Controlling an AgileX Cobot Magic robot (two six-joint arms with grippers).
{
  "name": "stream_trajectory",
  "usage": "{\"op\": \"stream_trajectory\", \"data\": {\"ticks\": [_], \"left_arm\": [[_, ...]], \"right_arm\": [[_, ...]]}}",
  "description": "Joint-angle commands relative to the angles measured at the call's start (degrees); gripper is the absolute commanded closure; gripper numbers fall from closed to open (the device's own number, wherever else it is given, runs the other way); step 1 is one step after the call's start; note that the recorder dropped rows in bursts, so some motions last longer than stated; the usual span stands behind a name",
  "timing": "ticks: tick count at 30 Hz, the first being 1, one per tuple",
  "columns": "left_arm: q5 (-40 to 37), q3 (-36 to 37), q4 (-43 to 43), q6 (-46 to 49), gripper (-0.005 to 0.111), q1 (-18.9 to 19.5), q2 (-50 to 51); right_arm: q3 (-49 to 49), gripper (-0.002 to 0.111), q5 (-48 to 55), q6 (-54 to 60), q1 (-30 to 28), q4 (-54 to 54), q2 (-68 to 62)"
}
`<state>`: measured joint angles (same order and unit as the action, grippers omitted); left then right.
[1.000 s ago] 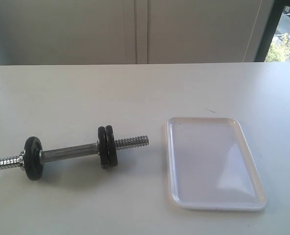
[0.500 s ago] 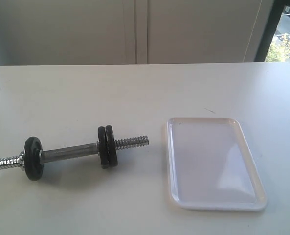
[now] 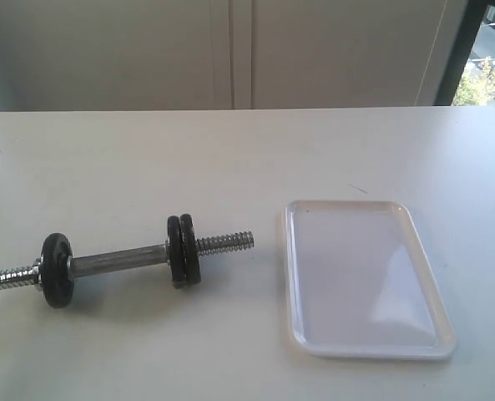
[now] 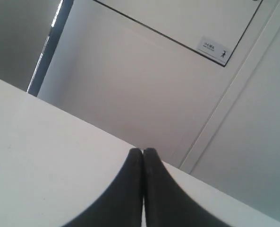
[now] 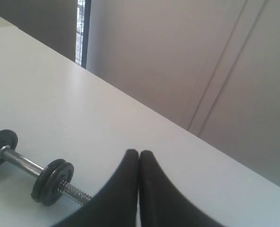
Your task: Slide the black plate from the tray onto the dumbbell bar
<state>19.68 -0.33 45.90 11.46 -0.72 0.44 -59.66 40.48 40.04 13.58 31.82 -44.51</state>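
Fixed view from above, two low wrist views

The exterior camera looks down across the tabletop [image 3: 230, 159] toward the panelled wall [image 3: 330, 50], taking in the dumbbell bar [image 3: 118, 261] and tray [image 3: 368, 204] at middling range. The wrist cameras sit close behind the left hand [image 4: 143, 152] and right hand [image 5: 139, 153], skimming the tabletop toward that wall. Only the right one shares the dumbbell bar with the exterior view.

Wide white matte table top [image 3: 230, 159]. Lying straight on it, left side: short silver metal dumbbell bar [image 3: 118, 261], resting on black round cast-iron discs. Single disc [image 3: 57, 269] near left end, pair of discs [image 3: 183, 251] pressed together toward right, threaded end [image 3: 226, 243] poking past pair. Right of bar, near but apart: white glossy rectangular plastic tray [image 3: 356, 276], flat on surface, long side running front to back.
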Motion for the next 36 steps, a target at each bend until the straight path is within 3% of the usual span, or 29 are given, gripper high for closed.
{"op": "stream_trajectory", "data": {"ticks": [1,5,7,11,13,18,23,36], "left_arm": [[-0.56,0.33,0.52,-2.39,0.107,-0.01,-0.44],[-1.83,0.33,-4.57,-3.04,0.107,0.01,-0.44],[-3.41,0.33,-14.32,-6.15,0.107,0.01,-0.44],[-7.46,0.33,-40.55,-23.06,0.107,0.01,-0.44],[-8.61,0.33,-45.90,-27.12,0.107,0.01,-0.44],[-15.10,0.33,-46.89,-26.69,0.107,1.15,-0.44],[-33.49,0.33,-46.89,-22.02,0.107,2.96,-0.44],[-34.16,0.33,-43.99,-11.46,0.107,2.96,-0.44]], "right_arm": [[0.36,0.108,-0.41,-0.15,-0.47,-0.11,0.37],[0.36,0.108,-0.41,-0.15,-0.47,-0.11,0.37],[0.36,0.108,-0.41,-0.15,-0.47,-0.11,0.37],[0.36,0.108,-0.41,-0.15,-0.47,-0.11,0.37],[0.36,0.108,-0.41,-0.15,-0.47,-0.11,0.37],[0.36,0.108,-0.41,-0.15,-0.47,-0.11,0.37],[0.36,0.108,-0.41,-0.15,-0.47,-0.11,0.37],[0.36,0.108,-0.41,-0.15,-0.47,-0.11,0.37]]}}
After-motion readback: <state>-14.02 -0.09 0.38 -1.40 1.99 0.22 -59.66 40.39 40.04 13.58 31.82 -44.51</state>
